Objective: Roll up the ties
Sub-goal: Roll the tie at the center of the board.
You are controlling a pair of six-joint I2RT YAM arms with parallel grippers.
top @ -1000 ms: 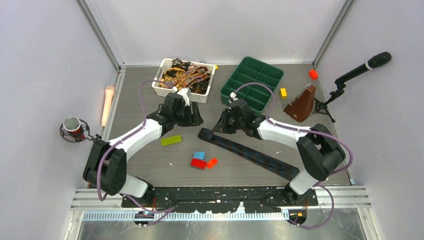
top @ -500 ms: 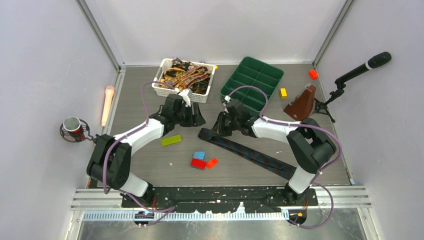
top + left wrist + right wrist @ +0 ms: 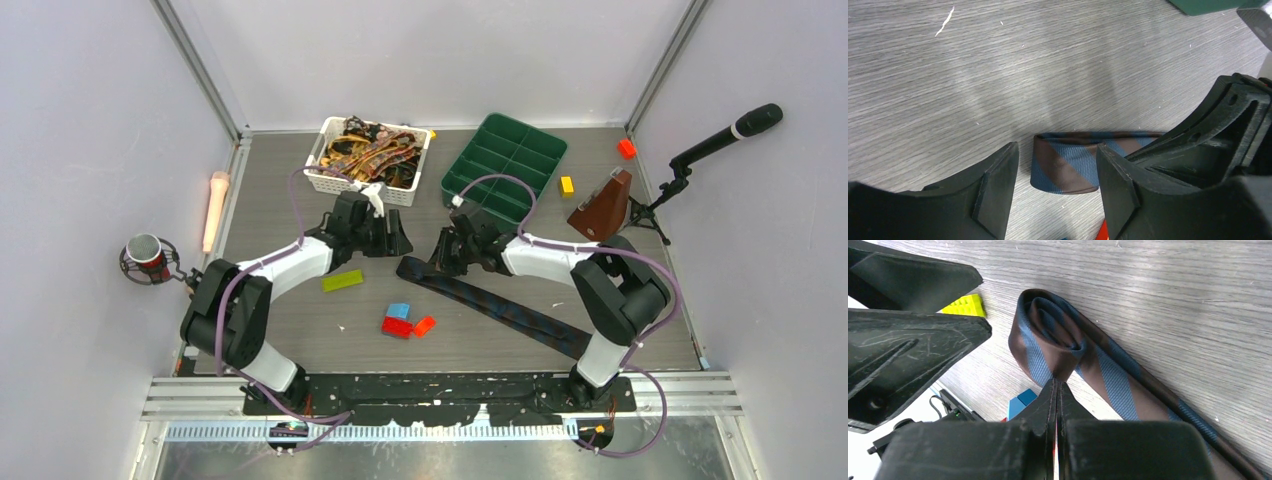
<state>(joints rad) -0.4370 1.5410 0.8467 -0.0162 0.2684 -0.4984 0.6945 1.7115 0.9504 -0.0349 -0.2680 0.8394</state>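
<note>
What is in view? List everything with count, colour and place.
Striped tie: one, navy and brown, mid-table, one end rolled.
Patterned ties: several, brown and gold, in the basket.
Basket: one, white, far left.
Compartment tray: one, green, far centre.
Bricks: six; lime, blue, red, orange mid-table; yellow, orange far right.
Metronome: one, brown, right.
Microphones: two; black at right, red-and-silver at left.
Light stick: one, pale orange, left edge.
Left hand: black, open, near the roll.
Right hand: black, shut on the roll.

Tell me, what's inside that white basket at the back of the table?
The white basket holds a tangled heap of patterned ties in brown, gold and black. Whatever lies beneath the top layer is covered, so their number cannot be told.
</note>
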